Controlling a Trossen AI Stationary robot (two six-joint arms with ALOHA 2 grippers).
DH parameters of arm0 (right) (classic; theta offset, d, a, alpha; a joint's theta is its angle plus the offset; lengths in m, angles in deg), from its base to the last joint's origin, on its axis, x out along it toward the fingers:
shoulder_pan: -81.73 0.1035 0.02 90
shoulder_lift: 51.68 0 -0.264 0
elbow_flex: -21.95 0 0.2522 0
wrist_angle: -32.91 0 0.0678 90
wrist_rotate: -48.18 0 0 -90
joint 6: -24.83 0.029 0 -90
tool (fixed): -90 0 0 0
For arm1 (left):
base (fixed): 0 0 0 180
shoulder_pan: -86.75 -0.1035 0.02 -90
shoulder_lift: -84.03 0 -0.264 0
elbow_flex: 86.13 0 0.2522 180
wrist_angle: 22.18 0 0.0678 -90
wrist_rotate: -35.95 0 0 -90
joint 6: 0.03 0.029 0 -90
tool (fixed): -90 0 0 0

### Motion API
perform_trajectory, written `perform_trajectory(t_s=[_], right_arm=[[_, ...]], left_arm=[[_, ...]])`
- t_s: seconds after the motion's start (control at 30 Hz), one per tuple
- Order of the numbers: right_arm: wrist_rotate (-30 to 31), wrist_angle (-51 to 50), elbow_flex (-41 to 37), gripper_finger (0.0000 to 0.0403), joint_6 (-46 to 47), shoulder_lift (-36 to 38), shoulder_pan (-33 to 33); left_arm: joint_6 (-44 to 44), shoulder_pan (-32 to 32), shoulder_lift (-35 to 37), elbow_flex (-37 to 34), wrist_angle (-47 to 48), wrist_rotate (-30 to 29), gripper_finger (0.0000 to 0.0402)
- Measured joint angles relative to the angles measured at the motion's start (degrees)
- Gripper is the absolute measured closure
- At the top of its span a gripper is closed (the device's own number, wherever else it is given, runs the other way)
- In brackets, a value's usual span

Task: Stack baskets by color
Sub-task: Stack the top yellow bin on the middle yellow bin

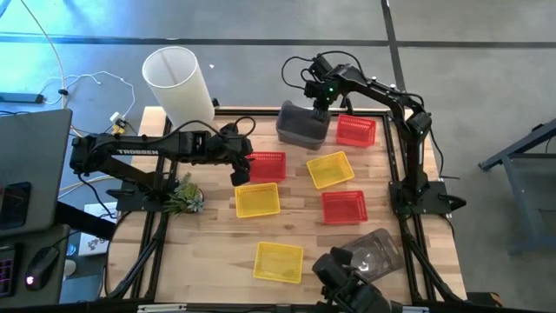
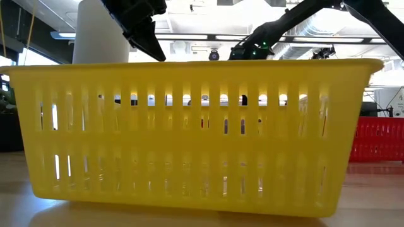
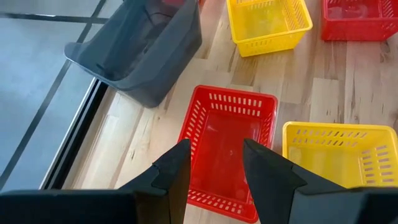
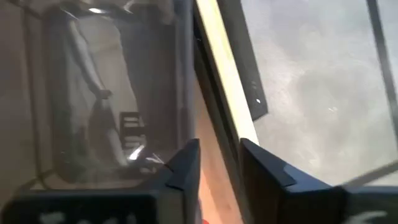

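A smoky grey basket (image 1: 304, 126) stands at the table's far edge, and my right gripper (image 1: 320, 111) hangs over its far rim, pointing steeply down. In the right wrist view that gripper (image 4: 219, 155) is open; bare wood shows in its gap and the grey basket (image 4: 106, 93) lies beside one finger. My left gripper (image 3: 214, 162) hovers open above a red basket (image 3: 227, 149) that rests on its bottom left of centre. Two more red baskets (image 1: 356, 130) (image 1: 344, 207) and three yellow ones (image 1: 330, 169) (image 1: 257, 200) (image 1: 279, 261) sit singly on the wood. My right gripper has one finger (image 4: 186, 165) right beside the grey basket's far wall (image 4: 182, 87), coming from above. Nothing lies between the two fingers. Whether that finger touches the wall, I cannot tell.
A tall white cylinder (image 1: 178, 83) stands at the far left corner, with a small green plant (image 1: 184, 196) at the left edge. Another translucent grey basket (image 1: 375, 250) lies tilted near the front right by a dark arm-like thing. The nearest yellow basket (image 2: 189, 132) fills the low view.
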Motion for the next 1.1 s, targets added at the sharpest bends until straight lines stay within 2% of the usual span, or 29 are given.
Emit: perform_trajectory(t_s=[0.1, 0.23, 0.47, 0.73, 0.97, 1.1], right_arm=[[1.41, -0.18, 0.0, 0.0279, -0.04, 0.2, 0.35], [1.43, -1.93, 0.02, 0.0263, -0.15, 2.3, 1.21], [-1.15, -11.21, 0.04, 0.0261, 3.21, 7.2, 2.58], [-8.74, -24.11, 0.04, 0.0261, 8.37, 8.37, 5.11], [-11.15, -27.21, -0.03, 0.0261, 8.93, 8.39, 9.64], [-11.11, -26.72, -3.93, 0.0261, 9.64, 9.14, 11.77]], left_arm=[[0.0, 0.0, 0.0, 0.0, 0.0, -0.12, 0.0271], [0.0, -0.01, 0.0, 0.0, 0.0, -0.12, 0.0271], [0.0, -0.01, 0.0, 0.0, 0.0, -0.12, 0.0271], [-0.04, 0.0, 0.0, 0.0, 0.02, -0.03, 0.0271], [-0.07, 0.0, 0.0, 0.0, 0.08, 0.08, 0.0271], [-0.07, 0.01, 0.0, 0.0, 0.26, 0.1, 0.0271]])
